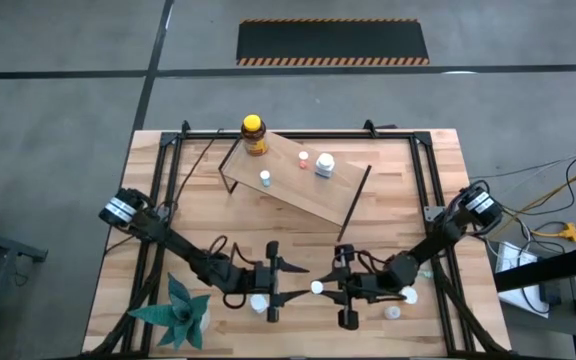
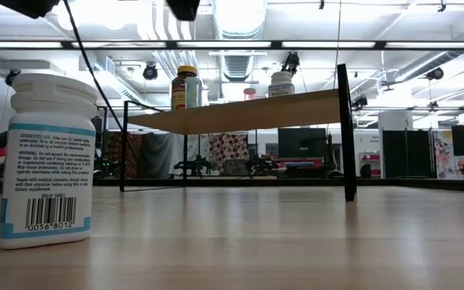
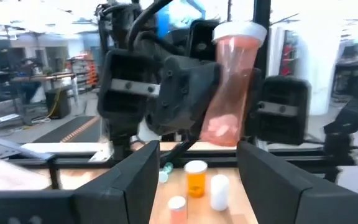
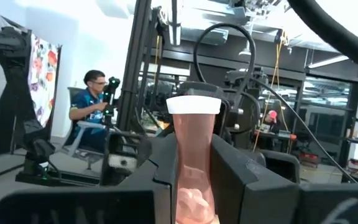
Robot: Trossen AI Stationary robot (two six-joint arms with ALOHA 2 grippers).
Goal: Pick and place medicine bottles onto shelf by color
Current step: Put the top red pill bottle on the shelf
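Note:
My right gripper (image 1: 325, 288) is shut on a small bottle with a see-through pink body and a white cap (image 4: 193, 104), held up at the table's front middle. My left gripper (image 1: 290, 282) is open and empty, facing the bottle (image 3: 232, 87) from the left with its fingers (image 3: 135, 180) a short way off. The shelf (image 1: 298, 180) stands at the back middle on black legs. On it stand the amber bottle with a yellow cap (image 1: 254, 133) and three small bottles (image 1: 325, 164). The shelf also shows in the low view (image 2: 240, 114). My right gripper pinches the bottle's lower body (image 4: 194, 180) between its two fingers (image 4: 235, 180), coming level from the table's right side. The bottle stands roughly upright with its cap up, slightly tilted, and is lifted clear of the table.
Loose small bottles stand on the table near the front: one (image 1: 258, 302) under my left arm and several (image 1: 408, 294) by my right arm. A white labelled bottle (image 2: 47, 157) stands close to the low camera. The green paper plant (image 1: 178, 310) sits at the front left.

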